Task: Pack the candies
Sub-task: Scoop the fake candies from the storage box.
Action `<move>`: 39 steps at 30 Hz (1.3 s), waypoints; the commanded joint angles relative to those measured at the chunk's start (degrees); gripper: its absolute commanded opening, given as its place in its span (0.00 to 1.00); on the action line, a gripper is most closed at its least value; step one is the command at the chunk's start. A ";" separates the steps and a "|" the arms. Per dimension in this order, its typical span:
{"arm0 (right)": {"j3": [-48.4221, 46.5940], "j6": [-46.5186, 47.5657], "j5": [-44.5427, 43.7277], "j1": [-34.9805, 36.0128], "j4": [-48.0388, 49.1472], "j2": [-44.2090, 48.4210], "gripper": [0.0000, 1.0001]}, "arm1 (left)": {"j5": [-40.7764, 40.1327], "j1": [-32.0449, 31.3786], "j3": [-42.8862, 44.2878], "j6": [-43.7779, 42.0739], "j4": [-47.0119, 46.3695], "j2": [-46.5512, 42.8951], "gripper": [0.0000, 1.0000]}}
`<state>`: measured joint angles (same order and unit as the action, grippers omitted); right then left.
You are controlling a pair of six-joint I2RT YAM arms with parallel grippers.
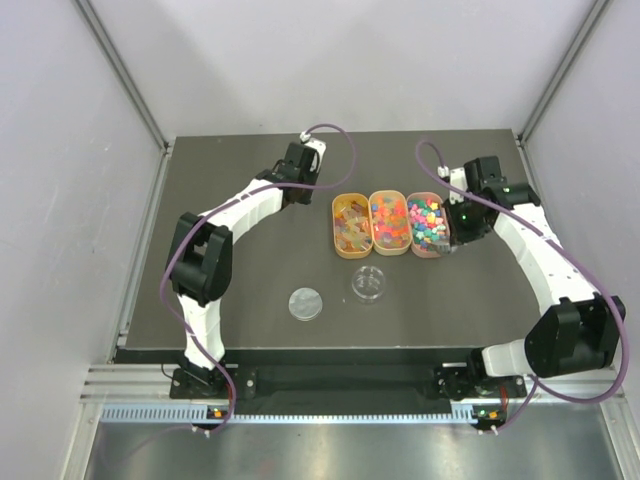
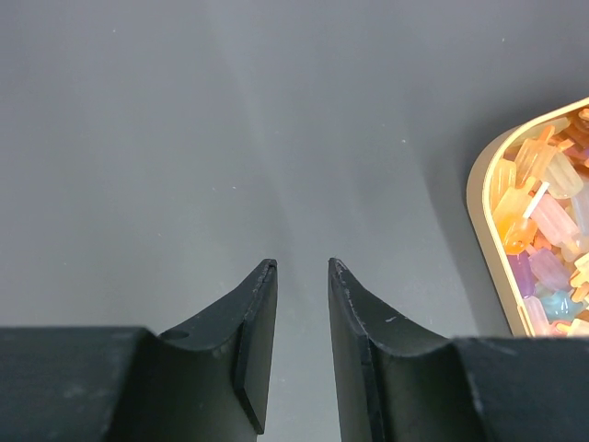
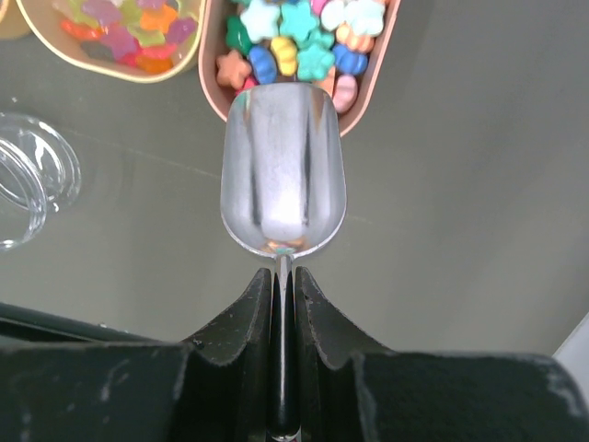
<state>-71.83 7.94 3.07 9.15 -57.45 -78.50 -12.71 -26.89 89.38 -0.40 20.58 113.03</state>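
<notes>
Three oval trays (image 1: 386, 196) stand side by side mid-table, full of candies (image 1: 427, 222): amber gummies left, bright mixed pieces in the middle, star-shaped ones right. My right gripper (image 3: 283, 273) is shut on the handle of a shiny metal scoop (image 3: 283, 175). The empty scoop's mouth is at the near end of the right tray (image 3: 368, 87), by its candies (image 3: 296, 46). My left gripper (image 2: 302, 265) is open and empty above bare table, left of the gummy tray (image 2: 483, 198). It shows by the far left of the trays in the top view (image 1: 297, 183).
A small clear round dish (image 1: 369, 284) sits in front of the trays, its lid (image 1: 306, 303) lying to its left. The dish also shows at the left edge of the right wrist view (image 3: 28, 184). Grey walls enclose the dark table (image 1: 250, 270).
</notes>
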 commanded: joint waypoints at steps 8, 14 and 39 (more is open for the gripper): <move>2.05 -0.39 -0.26 -0.97 2.08 -1.30 0.00 | -0.65 0.44 0.09 0.14 -1.68 -1.06 0.34; 0.82 -0.56 -0.61 -1.24 3.22 -3.85 0.00 | 0.14 0.53 0.00 0.14 -1.33 -0.45 0.34; -1.91 -2.58 2.38 0.69 3.57 -10.71 0.00 | 1.37 2.55 -0.97 1.90 -0.80 0.08 0.34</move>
<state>-75.77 7.22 2.76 8.60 -55.35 -89.78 -12.21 -24.67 88.68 1.52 20.82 113.03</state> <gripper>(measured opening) 0.113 0.343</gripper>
